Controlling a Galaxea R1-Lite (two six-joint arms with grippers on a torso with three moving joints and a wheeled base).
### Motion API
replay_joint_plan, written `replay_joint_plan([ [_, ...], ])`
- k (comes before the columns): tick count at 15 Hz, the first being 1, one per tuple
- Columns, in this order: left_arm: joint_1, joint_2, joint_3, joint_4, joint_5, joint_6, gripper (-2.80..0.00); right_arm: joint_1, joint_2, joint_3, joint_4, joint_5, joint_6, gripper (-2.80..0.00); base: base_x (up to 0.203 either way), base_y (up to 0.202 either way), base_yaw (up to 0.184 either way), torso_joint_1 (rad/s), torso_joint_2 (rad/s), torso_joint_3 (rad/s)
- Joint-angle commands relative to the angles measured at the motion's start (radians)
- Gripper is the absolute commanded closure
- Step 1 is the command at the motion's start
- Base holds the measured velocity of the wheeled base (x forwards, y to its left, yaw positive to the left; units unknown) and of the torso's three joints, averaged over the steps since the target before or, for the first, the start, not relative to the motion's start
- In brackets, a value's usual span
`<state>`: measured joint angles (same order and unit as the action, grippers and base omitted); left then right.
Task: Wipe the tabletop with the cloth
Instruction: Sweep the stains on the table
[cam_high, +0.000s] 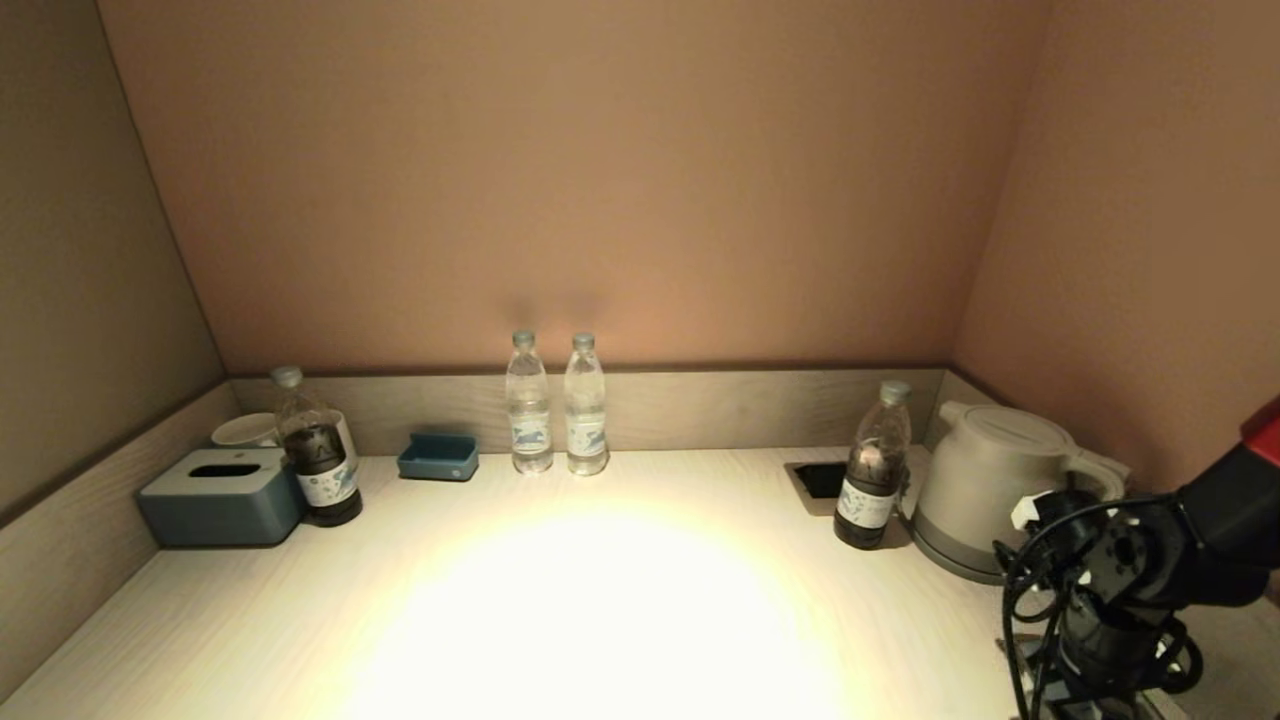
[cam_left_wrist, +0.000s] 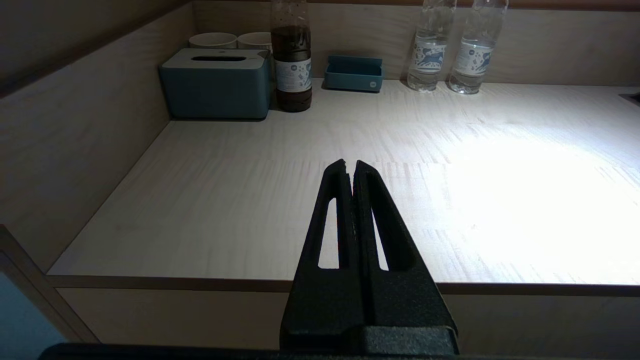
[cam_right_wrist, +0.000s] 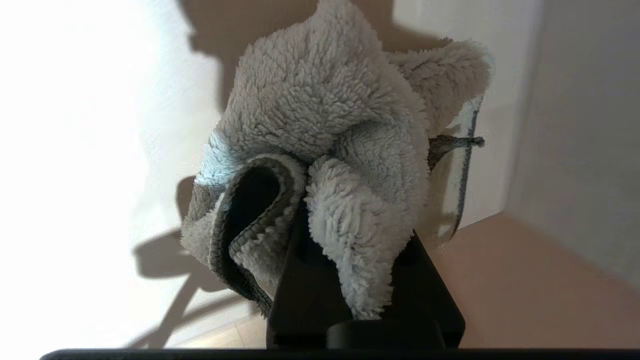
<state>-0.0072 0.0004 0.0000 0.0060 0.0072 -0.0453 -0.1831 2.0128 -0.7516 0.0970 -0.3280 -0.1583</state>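
Note:
The pale wood-grain tabletop (cam_high: 620, 600) spreads before me with a bright pool of light in its middle. In the right wrist view the fluffy grey-blue cloth (cam_right_wrist: 325, 115) bunches up around my right gripper (cam_right_wrist: 352, 235), which is shut on it; the cloth's dark stitched edge curls beside the black fingers (cam_right_wrist: 300, 290). My right arm (cam_high: 1110, 590) hangs over the table's right front corner, and the cloth is hidden in the head view. My left gripper (cam_left_wrist: 350, 165) is shut with nothing in it, just off the tabletop's (cam_left_wrist: 225, 210) front edge on the left.
Along the back rim stand a blue-grey tissue box (cam_high: 222, 495), white cups (cam_high: 245, 430), a dark bottle (cam_high: 318, 462), a small blue tray (cam_high: 438, 456) and two clear water bottles (cam_high: 528, 405). A black cut-out (cam_high: 820, 480), another dark bottle (cam_high: 872, 470) and a kettle (cam_high: 1000, 490) fill the right back.

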Motion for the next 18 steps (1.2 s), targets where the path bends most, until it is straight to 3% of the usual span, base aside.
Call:
replay_joint_plan([
  [1, 0.0, 0.0, 0.0, 0.002, 0.0, -0.001, 0.0, 0.063, -0.066, 0.035, -0.01, 0.031, 0.0, 0.0, 0.0, 0.0, 0.0, 0.0, 0.0, 0.0],
  [4, 0.0, 0.0, 0.0, 0.0, 0.0, -0.001, 0.0, 0.144, -0.07, 0.038, -0.03, 0.11, -0.001, 0.0, 0.0, 0.0, 0.0, 0.0, 0.0, 0.0],
  [12, 0.0, 0.0, 0.0, 0.0, 0.0, -0.001, 0.0, 0.407, -0.173, -0.099, -0.1, 0.185, 0.008, 0.0, 0.0, 0.0, 0.0, 0.0, 0.0, 0.0],
  [16, 0.0, 0.0, 0.0, 0.0, 0.0, -0.001, 0.0, 0.432, -0.242, -0.16, -0.137, 0.174, 0.013, 0.0, 0.0, 0.0, 0.0, 0.0, 0.0, 0.0],
  [18, 0.0, 0.0, 0.0, 0.0, 0.0, -0.001, 0.0, 0.406, -0.268, -0.177, -0.134, 0.156, 0.012, 0.0, 0.0, 0.0, 0.0, 0.0, 0.0, 0.0],
])
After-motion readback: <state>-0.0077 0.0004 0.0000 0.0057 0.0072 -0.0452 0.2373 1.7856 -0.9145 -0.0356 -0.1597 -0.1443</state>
